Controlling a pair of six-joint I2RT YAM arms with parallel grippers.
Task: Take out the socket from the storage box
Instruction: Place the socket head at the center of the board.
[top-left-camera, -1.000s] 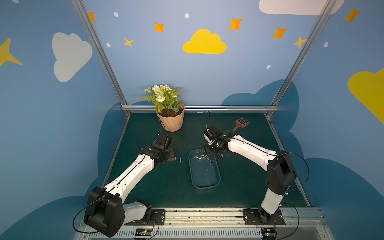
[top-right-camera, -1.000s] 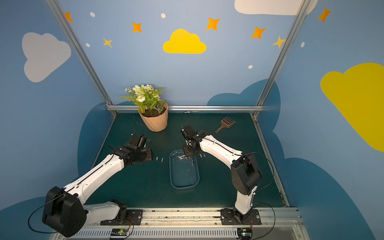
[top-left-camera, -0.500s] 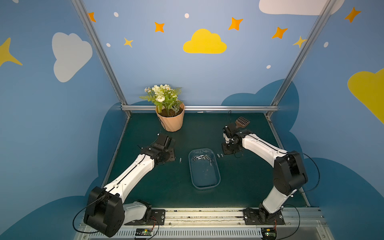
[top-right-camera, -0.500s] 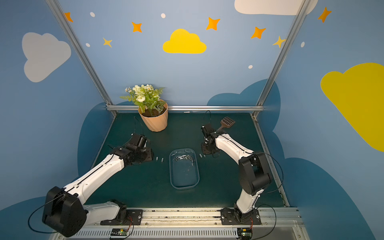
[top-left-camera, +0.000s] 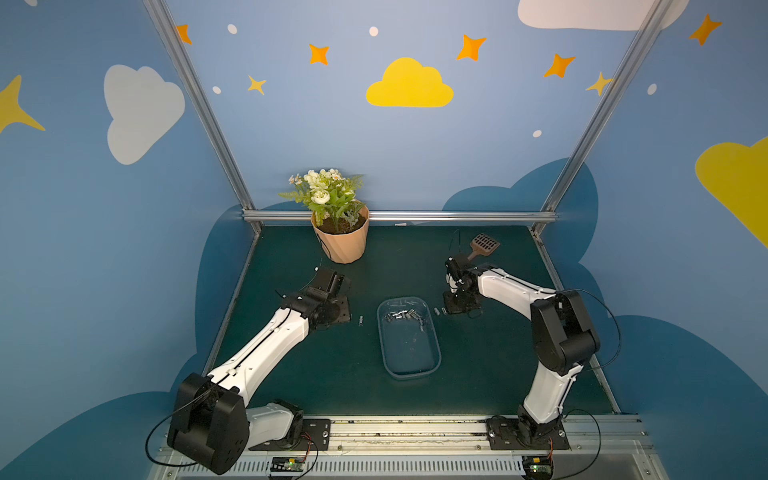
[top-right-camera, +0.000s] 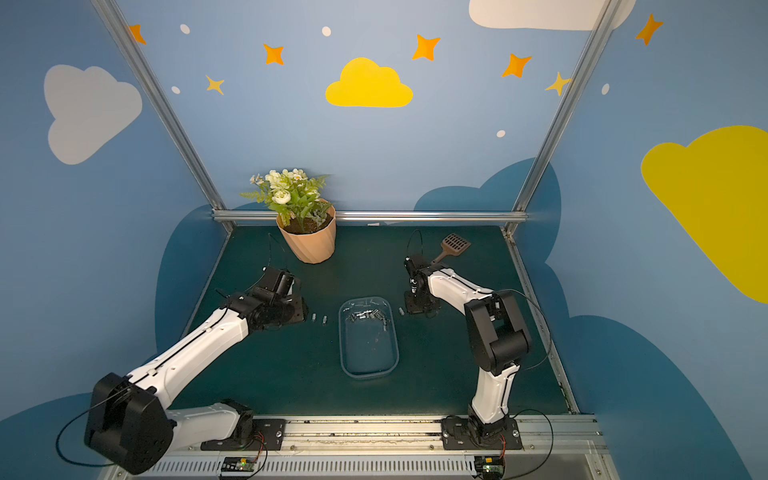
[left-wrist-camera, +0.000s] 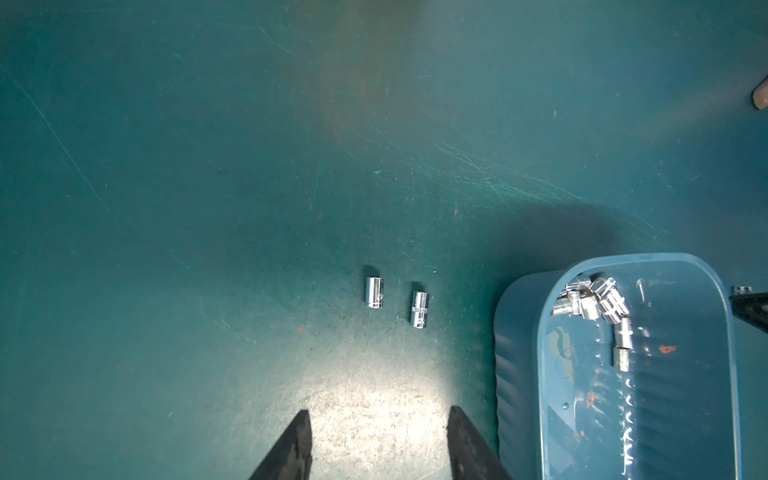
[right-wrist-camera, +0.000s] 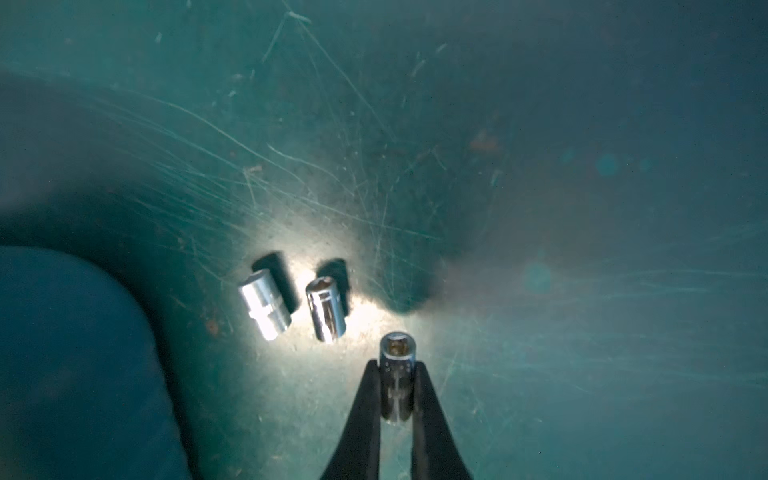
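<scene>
The storage box (top-left-camera: 384, 353) (top-right-camera: 341, 345) lies mid-mat in both top views, with several chrome sockets (top-left-camera: 405, 316) (left-wrist-camera: 598, 301) at its far end. My right gripper (right-wrist-camera: 397, 365) is shut on a socket (right-wrist-camera: 397, 347), low over the mat just right of the box (right-wrist-camera: 62, 353). Beside the held one, two sockets (right-wrist-camera: 264, 304) (right-wrist-camera: 326, 309) lie on the mat. My left gripper (left-wrist-camera: 379, 415) is open with nothing between its fingers, left of the box (left-wrist-camera: 536, 332). Ahead of it two more sockets (left-wrist-camera: 374, 293) (left-wrist-camera: 419, 308) lie on the mat.
A peach flowerpot (top-left-camera: 343, 245) with white flowers stands at the back left. A brown slotted scoop (top-left-camera: 484, 245) lies at the back right, just behind the right arm. Blue walls and metal posts close in the mat, and a rail (top-left-camera: 407, 430) runs along the front.
My right arm has swung from above the box's far end to the right and come down beside it, shut on the socket. The left arm has not moved.
</scene>
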